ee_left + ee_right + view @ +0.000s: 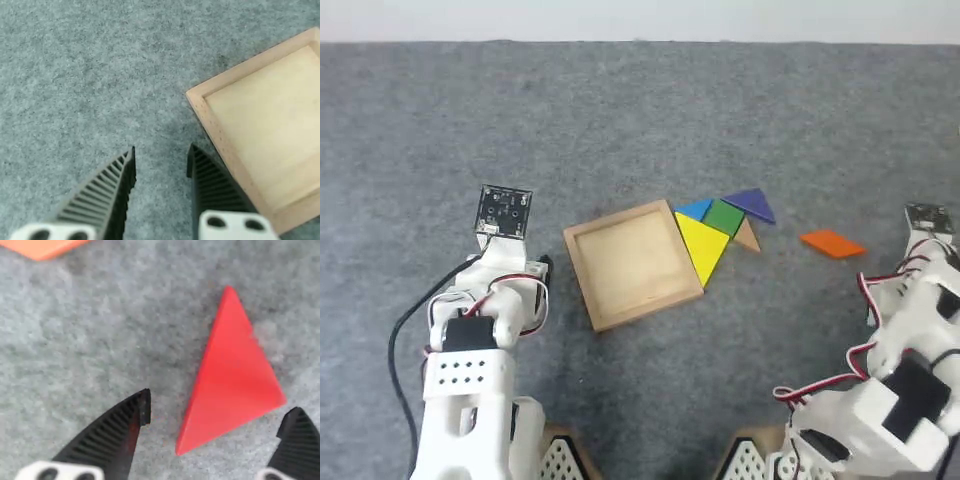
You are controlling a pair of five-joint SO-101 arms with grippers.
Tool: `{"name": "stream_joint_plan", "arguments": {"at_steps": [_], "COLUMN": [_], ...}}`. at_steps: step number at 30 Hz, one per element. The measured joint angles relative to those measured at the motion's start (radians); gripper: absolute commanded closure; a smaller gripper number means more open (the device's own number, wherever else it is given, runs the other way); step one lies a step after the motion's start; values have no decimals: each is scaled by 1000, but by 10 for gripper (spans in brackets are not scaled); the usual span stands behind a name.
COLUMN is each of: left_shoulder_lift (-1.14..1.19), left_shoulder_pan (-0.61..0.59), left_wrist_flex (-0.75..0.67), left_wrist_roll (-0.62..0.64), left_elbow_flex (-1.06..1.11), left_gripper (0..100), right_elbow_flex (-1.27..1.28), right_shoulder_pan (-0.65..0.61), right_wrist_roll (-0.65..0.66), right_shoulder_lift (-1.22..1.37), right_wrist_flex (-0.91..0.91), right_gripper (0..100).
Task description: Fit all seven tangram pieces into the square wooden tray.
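Two ribbed pincers gape: left gripper beside the smooth wooden tray, right gripper astride a flat red triangle.

No words, nos. or signs can be read anywhere in these pics.
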Motion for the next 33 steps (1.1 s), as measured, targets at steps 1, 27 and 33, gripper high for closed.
{"name": "stream_joint_plan", "arguments": {"at_steps": [1, 27, 33], "left_shoulder_lift": [0, 0, 0], "left_shoulder_pan": [0, 0, 0], "left_wrist_flex": [0, 0, 0], "left_wrist_roll": [0, 0, 0], "left_elbow_flex": [0, 0, 0], "left_gripper": [829, 829, 829], "right_elbow_flex": [0, -216, -232], "right_shoulder_pan": [-2, 109, 124], "right_wrist_roll": [0, 54, 57], "right_shoulder_lift": [0, 258, 249], "right_wrist_flex": [0, 3, 26], "right_gripper": [597, 597, 597]}}
